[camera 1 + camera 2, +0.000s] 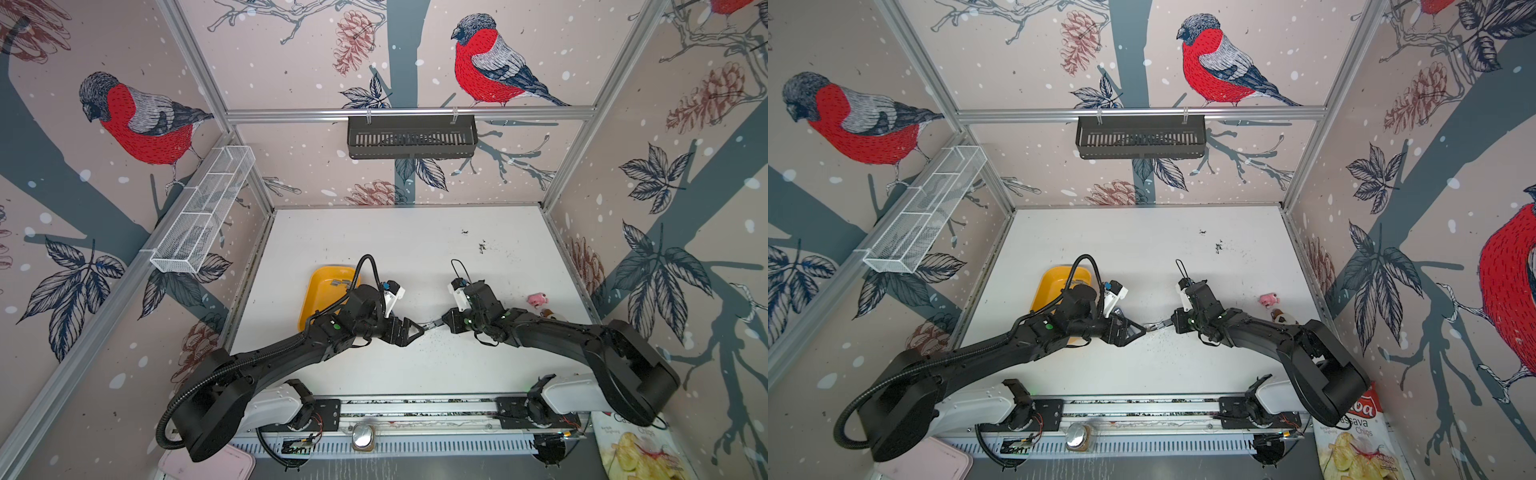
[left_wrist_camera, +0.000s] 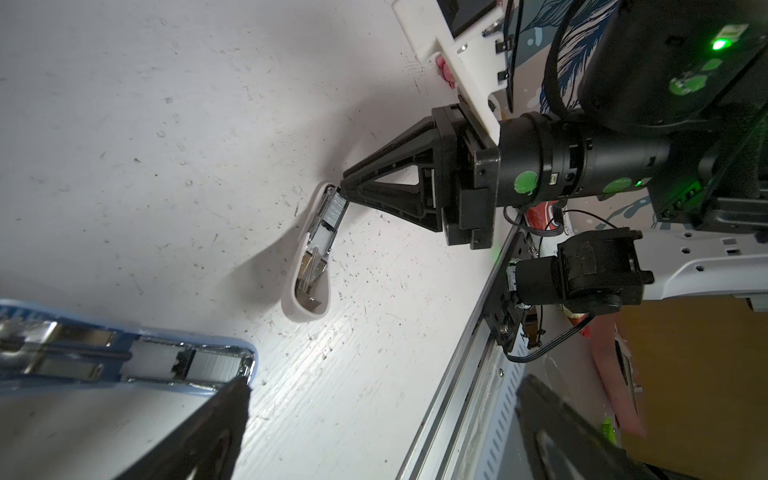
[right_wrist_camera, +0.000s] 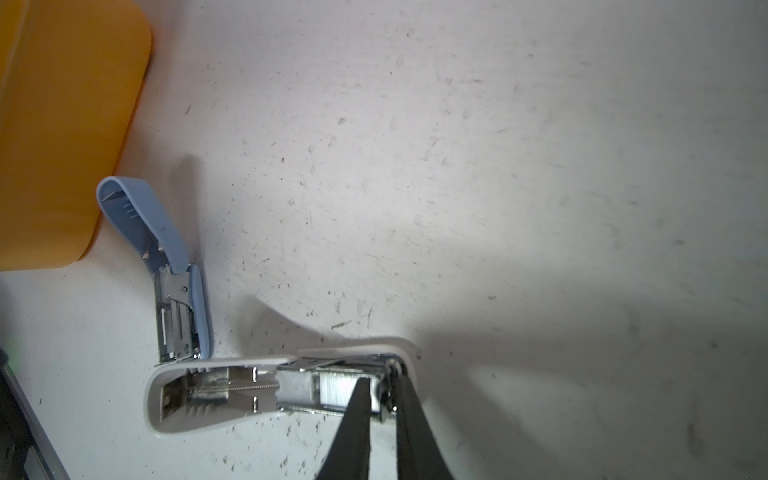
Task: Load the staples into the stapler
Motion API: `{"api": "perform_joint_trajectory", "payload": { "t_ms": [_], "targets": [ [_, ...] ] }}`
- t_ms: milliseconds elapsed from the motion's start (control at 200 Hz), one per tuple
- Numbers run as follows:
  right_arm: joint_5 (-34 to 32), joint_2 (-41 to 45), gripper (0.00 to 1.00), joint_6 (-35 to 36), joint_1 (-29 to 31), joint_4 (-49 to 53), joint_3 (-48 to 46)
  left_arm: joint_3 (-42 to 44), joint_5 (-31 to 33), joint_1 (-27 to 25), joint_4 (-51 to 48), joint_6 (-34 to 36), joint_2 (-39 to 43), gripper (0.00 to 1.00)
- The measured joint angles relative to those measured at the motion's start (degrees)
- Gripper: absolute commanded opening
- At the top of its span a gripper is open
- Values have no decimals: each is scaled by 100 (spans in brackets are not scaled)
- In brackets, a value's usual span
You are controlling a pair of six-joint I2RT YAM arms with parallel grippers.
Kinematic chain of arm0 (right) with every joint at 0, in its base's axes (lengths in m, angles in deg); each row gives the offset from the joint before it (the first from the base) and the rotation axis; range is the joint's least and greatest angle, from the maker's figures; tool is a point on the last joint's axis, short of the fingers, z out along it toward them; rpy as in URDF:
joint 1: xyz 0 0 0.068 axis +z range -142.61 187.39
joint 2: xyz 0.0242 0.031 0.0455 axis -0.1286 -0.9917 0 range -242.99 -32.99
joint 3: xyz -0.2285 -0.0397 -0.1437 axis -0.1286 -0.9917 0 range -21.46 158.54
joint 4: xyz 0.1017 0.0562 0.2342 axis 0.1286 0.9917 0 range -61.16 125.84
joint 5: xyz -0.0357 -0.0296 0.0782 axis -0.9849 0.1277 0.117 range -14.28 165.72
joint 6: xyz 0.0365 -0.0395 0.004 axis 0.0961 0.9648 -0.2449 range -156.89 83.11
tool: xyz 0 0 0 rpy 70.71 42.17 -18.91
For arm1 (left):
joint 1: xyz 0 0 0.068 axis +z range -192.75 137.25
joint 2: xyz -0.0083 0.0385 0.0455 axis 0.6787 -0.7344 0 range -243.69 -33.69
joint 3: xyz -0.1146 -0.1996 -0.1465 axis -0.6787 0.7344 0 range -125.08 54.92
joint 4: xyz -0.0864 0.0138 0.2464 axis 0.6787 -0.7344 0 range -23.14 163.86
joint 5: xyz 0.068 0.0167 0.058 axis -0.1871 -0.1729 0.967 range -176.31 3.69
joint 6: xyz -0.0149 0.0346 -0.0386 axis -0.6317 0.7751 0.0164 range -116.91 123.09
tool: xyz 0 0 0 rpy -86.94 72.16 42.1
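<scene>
A white stapler (image 3: 216,415) lies opened flat on the table, a silver strip of staples (image 3: 334,388) in its metal channel. My right gripper (image 3: 380,376) is shut on the channel's front end, one finger over the strip and the other outside the tip; the left wrist view shows it too (image 2: 343,189). A blue stapler (image 3: 166,232) stands open beside the yellow tray (image 1: 328,291), which holds loose staples (image 1: 338,284). My left gripper (image 2: 384,382) is wide open, empty and held above the table. In both top views the grippers nearly meet (image 1: 417,331) (image 1: 1156,326).
A pink toy (image 1: 537,299) and a brown-and-white one (image 1: 550,313) sit at the right. Dark specks litter the table. A black basket (image 1: 411,137) hangs on the back wall and a white wire rack (image 1: 203,208) on the left wall. The metal rail (image 1: 415,405) runs along the front.
</scene>
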State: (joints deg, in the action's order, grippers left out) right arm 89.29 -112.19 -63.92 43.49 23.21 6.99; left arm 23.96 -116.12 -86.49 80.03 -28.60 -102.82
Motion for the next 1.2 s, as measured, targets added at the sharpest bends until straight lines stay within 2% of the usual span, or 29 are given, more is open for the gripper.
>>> {"api": "perform_joint_trajectory", "payload": {
  "t_ms": [265,786,1196],
  "targets": [
    [-2,-74,7,15,0,-87,2,-50,-4,-20,2,-4,-138,98],
    [-531,4,5,-81,358,-122,-44,-337,-258,-70,46,-240,-782,69],
    [-758,256,5,-428,369,-92,-234,-597,-118,-83,-214,-350,-1322,70]
  ]
}}
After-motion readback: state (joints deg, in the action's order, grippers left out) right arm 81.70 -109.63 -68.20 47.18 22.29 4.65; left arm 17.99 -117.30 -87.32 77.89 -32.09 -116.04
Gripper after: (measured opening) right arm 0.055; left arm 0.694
